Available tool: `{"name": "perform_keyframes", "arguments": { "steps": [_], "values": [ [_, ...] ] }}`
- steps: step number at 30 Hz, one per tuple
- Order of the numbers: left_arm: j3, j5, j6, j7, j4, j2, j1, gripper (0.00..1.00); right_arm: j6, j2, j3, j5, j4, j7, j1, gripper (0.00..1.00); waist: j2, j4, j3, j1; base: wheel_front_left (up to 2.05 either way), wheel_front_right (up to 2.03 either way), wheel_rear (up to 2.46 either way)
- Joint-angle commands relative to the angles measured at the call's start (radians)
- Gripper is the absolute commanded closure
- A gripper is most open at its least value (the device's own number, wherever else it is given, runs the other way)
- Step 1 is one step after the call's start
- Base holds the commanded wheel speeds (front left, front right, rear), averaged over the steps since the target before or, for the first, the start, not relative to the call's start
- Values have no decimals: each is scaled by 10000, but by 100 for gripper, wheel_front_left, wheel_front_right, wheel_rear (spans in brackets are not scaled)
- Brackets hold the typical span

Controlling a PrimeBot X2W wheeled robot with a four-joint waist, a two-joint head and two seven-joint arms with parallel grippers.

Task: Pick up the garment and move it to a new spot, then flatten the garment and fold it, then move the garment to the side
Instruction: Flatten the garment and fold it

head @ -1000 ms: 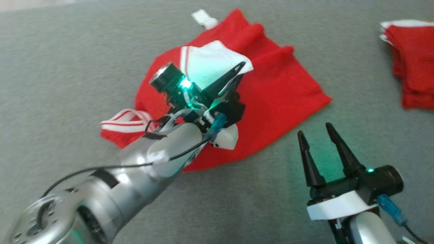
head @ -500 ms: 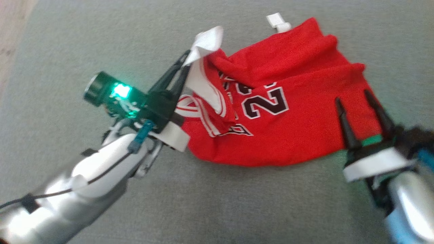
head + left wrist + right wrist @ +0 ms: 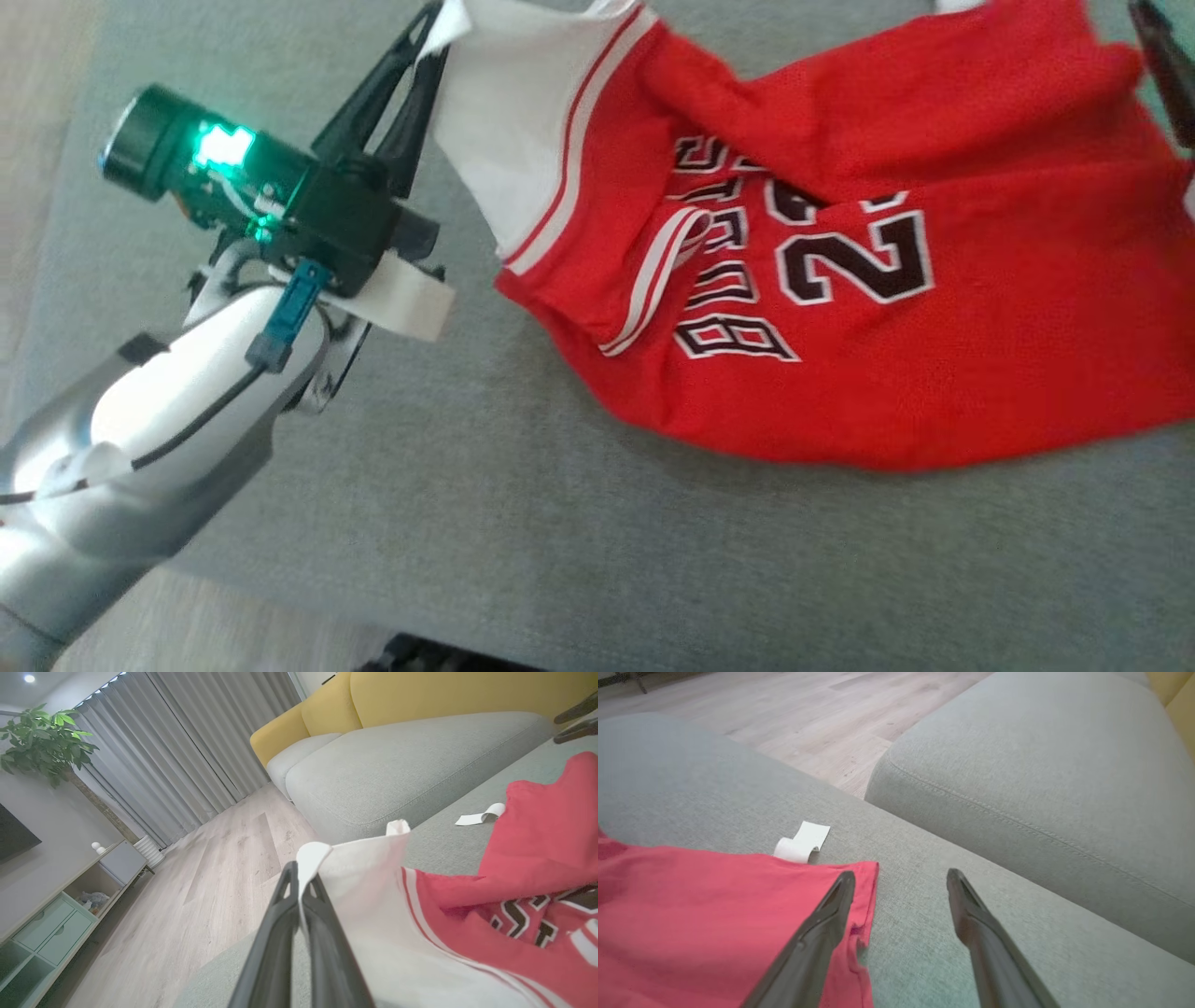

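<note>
Tension matters: our left claw (image 3: 300, 877) pinches the garment (image 3: 934, 373) by its white edge; our spread right claw (image 3: 901, 877) should grip its red corner.

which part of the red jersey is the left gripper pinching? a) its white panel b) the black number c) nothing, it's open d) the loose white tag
a: the left gripper is shut on the white panel at the edge of the jersey, as the left wrist view shows.

Matt mesh-cloth garment (image 3: 934, 373), woven couch (image 3: 560, 560)
</note>
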Motion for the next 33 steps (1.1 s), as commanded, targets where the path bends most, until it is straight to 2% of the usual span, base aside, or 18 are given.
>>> {"name": "perform_keyframes", "arguments": {
  "steps": [1, 7, 19, 20, 21, 22, 24, 25, 27, 29, 30, 33],
  "values": [
    [559, 90, -33, -72, -159, 342, -388, 100, -9, -406, 196, 197, -196, 39, -17, 0, 0, 488, 464, -3, 0, 0, 0],
    [511, 116, -192, -323, 169, 33, -636, 100, -9, -1508, 1153, 855, 232, -139, -589, 0, 0, 951, 812, -3, 0, 0, 0],
    [461, 51, -271, -618, 623, -247, -670, 100, -9, -2493, 2390, 1757, 631, -108, -1305, 0, 0, 1336, 1053, -3, 0, 0, 0],
    [459, 37, -281, -631, 651, -257, -667, 100, -9, -2551, 2501, 1877, 594, -33, -1339, 2, 0, 1348, 1057, -3, 0, 0, 0],
    [456, 26, -291, -642, 679, -268, -667, 100, -9, -2623, 2645, 1977, 533, 64, -1371, 8, 0, 1360, 1058, -3, 0, 0, 0],
    [453, 14, -303, -653, 707, -278, -668, 100, -9, -2701, 2804, 2089, 451, 188, -1397, 25, 0, 1367, 1056, -3, 0, 0, 0],
    [451, -7, -325, -674, 755, -286, -674, 100, -9, -2841, 3055, 2431, 297, 483, -1452, 48, 0, 1376, 1055, -3, 0, 0, 0],
    [451, -7, -325, -674, 755, -286, -674, 100, -9, -2841, 3055, 2431, 297, 483, -1452, 48, 0, 1376, 1055, -3, 0, 0, 0],
    [451, -29, -348, -694, 797, -292, -682, 100, -9, -2960, 3239, 2828, 167, 787, -1499, 56, 0, 1395, 1045, -3, 0, 0, 0],
    [461, -58, -367, -713, 840, -295, -692, 100, -9, -3113, 3461, 3110, 0, 1084, -1543, 93, 0, 1421, 1027, -3, 0, 0, 0],
    [471, -74, -377, -723, 862, -295, -701, 100, -9, -3193, 3551, 3195, -82, 1153, -1584, 100, 0, 1434, 1022, -3, 0, 0, 0],
    [527, -94, -384, -779, 928, -270, -744, 100, -9, -3361, 3672, 3103, -255, 846, -1830, 100, 0, 1449, 1005, -3, 0, 0, 0]
  ]
}}
